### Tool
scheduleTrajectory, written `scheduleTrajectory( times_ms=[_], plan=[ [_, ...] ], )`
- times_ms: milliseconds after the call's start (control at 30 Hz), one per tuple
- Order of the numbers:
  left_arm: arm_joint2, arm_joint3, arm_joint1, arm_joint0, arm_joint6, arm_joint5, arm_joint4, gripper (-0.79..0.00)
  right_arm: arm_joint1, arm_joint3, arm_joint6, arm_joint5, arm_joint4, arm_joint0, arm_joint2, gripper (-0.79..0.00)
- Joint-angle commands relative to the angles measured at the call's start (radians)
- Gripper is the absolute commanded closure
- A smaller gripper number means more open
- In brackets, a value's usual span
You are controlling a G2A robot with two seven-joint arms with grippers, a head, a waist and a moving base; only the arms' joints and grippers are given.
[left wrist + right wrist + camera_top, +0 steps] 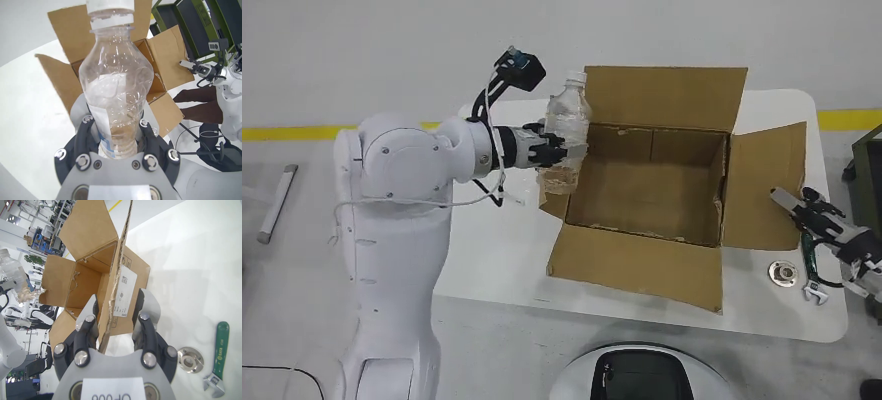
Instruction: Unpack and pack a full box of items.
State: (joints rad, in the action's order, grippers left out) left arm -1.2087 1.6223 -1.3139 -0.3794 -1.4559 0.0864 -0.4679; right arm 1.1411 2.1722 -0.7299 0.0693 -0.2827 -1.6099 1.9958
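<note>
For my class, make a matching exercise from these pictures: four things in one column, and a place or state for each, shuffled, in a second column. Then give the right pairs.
Things
1. plastic bottle
2. cardboard box
3. wrench
4. metal flange

Places or states
A. lies on the table, green handle
B. stands on the table, flaps open
C. gripped by the left claw
D. round and silver, lies on the table beside the wrench

Right pairs: 1-C, 2-B, 3-A, 4-D
</note>
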Motion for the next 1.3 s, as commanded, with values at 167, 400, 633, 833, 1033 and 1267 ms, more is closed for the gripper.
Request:
scheduleTrajectory(
  times_ms=[167,400,633,833,1033,1267],
  plan=[
    [0.141,-0.11,-0.022,0.049,0.055,0.002,0.086,0.0,-0.001,0.016,0.083,0.042,0.034,-0.003,0.115,-0.785],
    [0.2,-0.152,-0.032,0.061,0.076,0.002,0.098,0.0,-0.007,0.019,0.092,0.017,0.048,0.0,0.209,-0.785],
    [0.2,-0.152,-0.032,0.061,0.076,0.002,0.098,0.0,-0.007,0.036,0.15,-0.011,0.017,-0.025,0.232,-0.785],
    [0.206,-0.145,-0.03,0.04,0.112,0.016,0.092,0.0,-0.009,0.026,0.145,-0.012,0.02,-0.033,0.219,-0.785],
    [0.315,-0.225,-0.069,0.141,0.229,0.001,0.137,0.0,-0.013,0.028,0.131,-0.01,0.04,-0.024,0.218,-0.785],
    [0.51,-0.465,-0.135,0.274,0.227,-0.029,0.079,0.0,-0.018,0.017,0.13,-0.005,0.049,-0.017,0.233,-0.785]
  ],
)
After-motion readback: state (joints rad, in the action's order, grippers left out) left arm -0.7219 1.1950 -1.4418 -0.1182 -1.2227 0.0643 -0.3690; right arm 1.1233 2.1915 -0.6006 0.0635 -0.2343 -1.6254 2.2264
